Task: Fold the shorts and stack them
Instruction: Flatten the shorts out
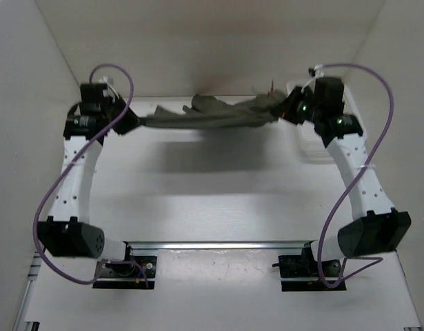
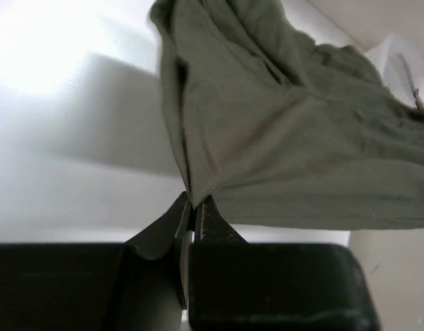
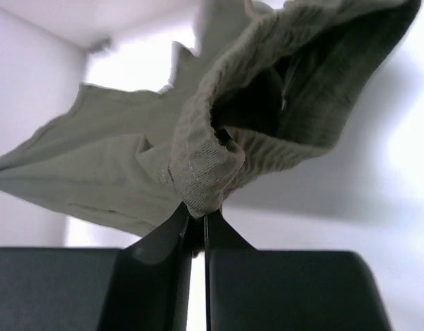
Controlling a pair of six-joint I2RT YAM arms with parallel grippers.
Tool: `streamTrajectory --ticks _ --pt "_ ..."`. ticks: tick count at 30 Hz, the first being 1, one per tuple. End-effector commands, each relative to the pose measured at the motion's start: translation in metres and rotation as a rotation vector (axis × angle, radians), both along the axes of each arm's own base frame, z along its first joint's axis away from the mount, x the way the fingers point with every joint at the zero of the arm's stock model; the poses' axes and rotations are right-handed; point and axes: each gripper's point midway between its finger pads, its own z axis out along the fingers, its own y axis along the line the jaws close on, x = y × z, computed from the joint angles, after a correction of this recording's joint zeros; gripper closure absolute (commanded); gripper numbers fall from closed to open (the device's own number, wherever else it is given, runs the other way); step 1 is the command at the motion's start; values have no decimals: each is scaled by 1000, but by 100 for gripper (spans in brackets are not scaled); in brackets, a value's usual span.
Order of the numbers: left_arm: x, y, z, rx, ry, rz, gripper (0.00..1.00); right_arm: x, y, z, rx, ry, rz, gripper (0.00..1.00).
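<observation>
1. Top view: the shorts (image 1: 212, 114) hang stretched across the upper centre of the frame. They run from the left gripper (image 1: 134, 124) at upper left to the right gripper (image 1: 286, 110) at upper right. They look lifted off the white table (image 1: 212, 207), with a shadow below them. The cloth is bunched and twisted, not flat.
2. Left wrist view: the left gripper (image 2: 194, 207) at bottom centre is clenched on one corner of the shorts (image 2: 287, 152). The jaws are pressed together with only a thin edge of cloth between them. The cloth fans out to the upper right of the frame.
3. Right wrist view: the right gripper (image 3: 196, 217) at bottom centre is clamped on a ribbed hem or waistband edge of the shorts (image 3: 218, 152). The rest drapes to the left of the frame, and an opening gapes at upper right.
4. Risks, as a judgement:
   - Both holds are small pinches, so pulling the arms further apart could tug a corner free.
   - The middle is rumpled, so lowering it as it is would likely lay down a crumpled, skewed fold.
   - If the two arms lower unevenly, one side would drag.
5. Counts:
   - one pair of shorts
   - two arms
   - two grippers
   - two purple cables (image 1: 115, 76)
   - no stack is visible yet
</observation>
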Motion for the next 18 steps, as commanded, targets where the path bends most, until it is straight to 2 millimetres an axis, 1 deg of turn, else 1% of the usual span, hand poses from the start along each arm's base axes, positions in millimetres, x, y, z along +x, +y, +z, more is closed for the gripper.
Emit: streamTrajectory --ticks 1,2,3,4,5,6,7,8,9,10,11,12,13,14,15,16,17,18 --pt "-38 1 -95 30 196 14 90 -36 -25 -123 -145 218 -36 100" --pt "-48 3 -110 26 225 31 90 -47 -31 -149 -145 298 -83 100" --pt "-55 2 -130 31 271 39 90 -57 -36 -172 -141 362 -103 99" --pt "-65 2 -157 29 332 46 90 -74 -38 -205 -137 465 -101 93" --pt "-67 2 -171 24 368 54 90 -77 -41 -216 -122 509 -115 90" --pt "-70 2 -180 26 395 54 90 -80 -37 -223 -104 548 -101 88" --pt "-68 -2 -183 29 398 40 90 -82 -36 -238 -109 609 -107 79" --pt "-68 -5 -191 42 422 34 90 -86 -34 -246 -99 651 -103 70" --pt "-65 -5 -188 42 413 34 90 -91 -32 -258 -88 701 -95 62" --pt "-66 -8 -188 43 413 25 90 -96 -30 -261 -75 722 -95 54" --pt "-64 -8 -184 43 403 25 90 -102 -27 -266 -76 740 -90 54" --pt "-64 -7 -185 49 403 31 90 -113 -29 -279 -73 791 -120 48" --pt "-64 -7 -185 49 403 31 90 -117 -29 -279 -63 789 -130 46" --pt "-64 -10 -185 51 402 21 90 -119 -29 -280 -50 786 -141 42" --pt "-64 -10 -185 51 402 21 90 -121 -28 -277 -27 775 -160 42" --pt "-64 -10 -185 51 402 21 90 -129 -27 -283 -9 794 -160 40" --pt "-65 -13 -185 53 402 12 90 -131 -25 -283 9 795 -161 36" --pt "-65 -11 -188 61 410 18 90 -129 -19 -279 31 768 -145 36"
